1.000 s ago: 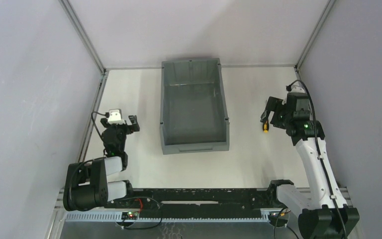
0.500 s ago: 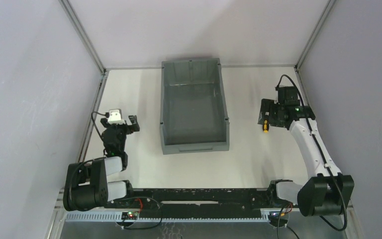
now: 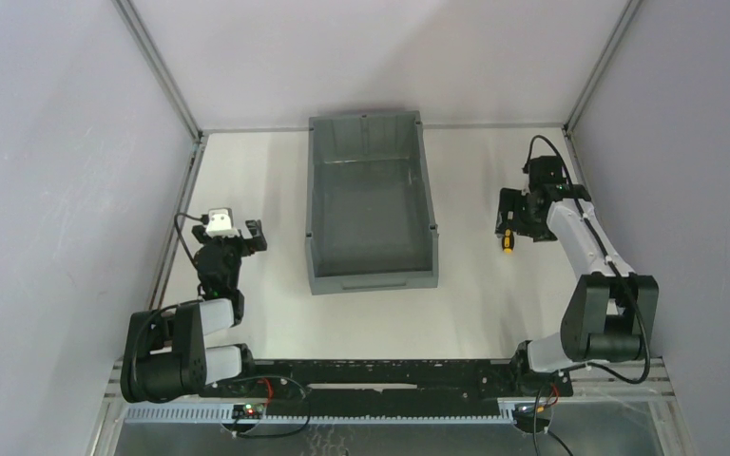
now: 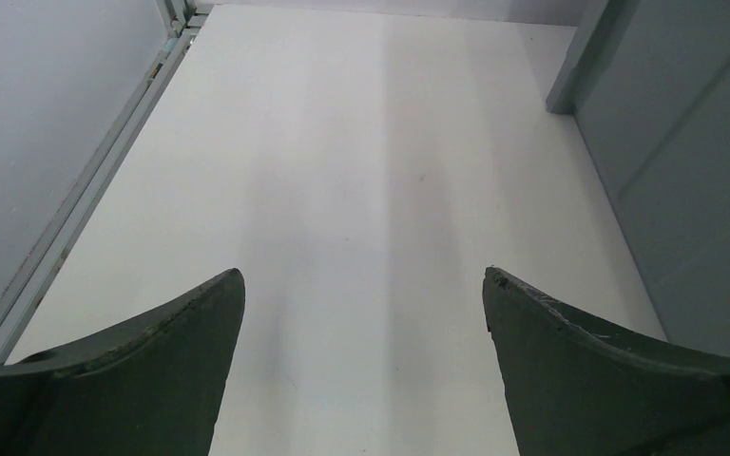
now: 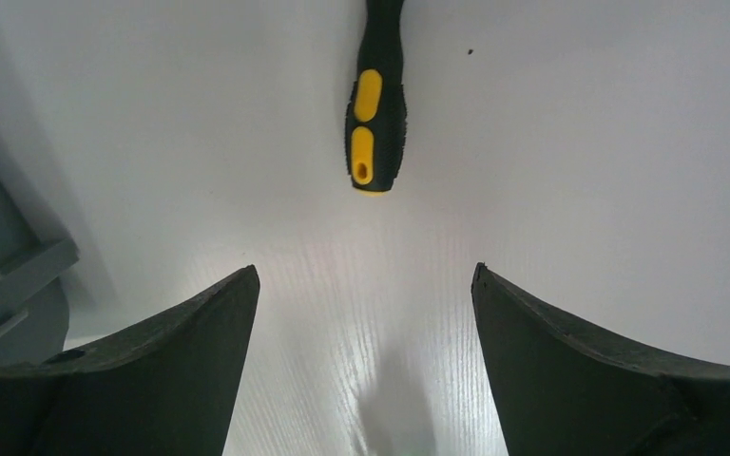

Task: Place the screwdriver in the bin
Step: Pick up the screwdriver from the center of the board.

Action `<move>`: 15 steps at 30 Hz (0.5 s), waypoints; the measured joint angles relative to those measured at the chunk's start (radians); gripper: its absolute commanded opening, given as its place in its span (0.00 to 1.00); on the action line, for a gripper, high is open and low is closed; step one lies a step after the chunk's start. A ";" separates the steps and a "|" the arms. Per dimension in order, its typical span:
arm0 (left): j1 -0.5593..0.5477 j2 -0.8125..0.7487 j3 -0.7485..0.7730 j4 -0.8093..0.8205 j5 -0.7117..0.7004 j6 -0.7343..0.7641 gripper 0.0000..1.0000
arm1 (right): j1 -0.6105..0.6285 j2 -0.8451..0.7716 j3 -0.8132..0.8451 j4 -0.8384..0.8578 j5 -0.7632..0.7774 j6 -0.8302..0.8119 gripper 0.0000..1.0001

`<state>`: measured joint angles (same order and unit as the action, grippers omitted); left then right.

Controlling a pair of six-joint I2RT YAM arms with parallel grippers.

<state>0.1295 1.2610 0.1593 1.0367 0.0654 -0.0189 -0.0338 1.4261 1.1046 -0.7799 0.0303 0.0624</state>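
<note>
Top view
- Bin (image 3: pixel 371 278): grey, stands in the middle of the white counter (image 3: pixel 494 304), lower lipped edge toward the arms; nothing shows inside it.
- Screwdriver (image 3: pixel 507 242): lies on the counter to the right of the bin, apart from its wall. Only the yellow-and-black handle end shows; the rest is hidden under the right gripper.
- Right gripper (image 3: pixel 513 220): hangs over the screwdriver, arm reaching far out from its base.
- Left gripper (image 3: pixel 250 233): left of the bin, near the left edge of the counter, well apart from the screwdriver.

Left wrist view
- Left gripper (image 4: pixel 361 280): jaws spread wide, nothing between them, only bare counter below.
- Bin (image 4: pixel 684 190): its grey outer wall fills the right side.

Right wrist view
- Right gripper (image 5: pixel 363 275): released, jaws wide apart, grasping nothing.
- Screwdriver (image 5: pixel 375 114): flat on the counter just ahead of the fingertips, not between them. The handle's butt end points toward the gripper and the far end runs off the top edge.
- Bin (image 5: pixel 0 266): a grey corner at the left edge.
</note>
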 measured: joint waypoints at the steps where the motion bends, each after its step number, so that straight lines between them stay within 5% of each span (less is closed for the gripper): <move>1: 0.000 0.000 0.000 0.000 0.000 0.000 1.00 | -0.008 0.011 0.000 0.004 -0.003 -0.002 0.89; 15: 0.000 0.000 0.000 0.000 0.001 0.000 1.00 | -0.043 0.205 0.025 0.060 -0.033 -0.008 0.76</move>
<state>0.1295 1.2610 0.1593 1.0367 0.0662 -0.0189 -0.0769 1.6314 1.1297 -0.7204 -0.0029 0.0540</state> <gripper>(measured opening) 0.996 0.802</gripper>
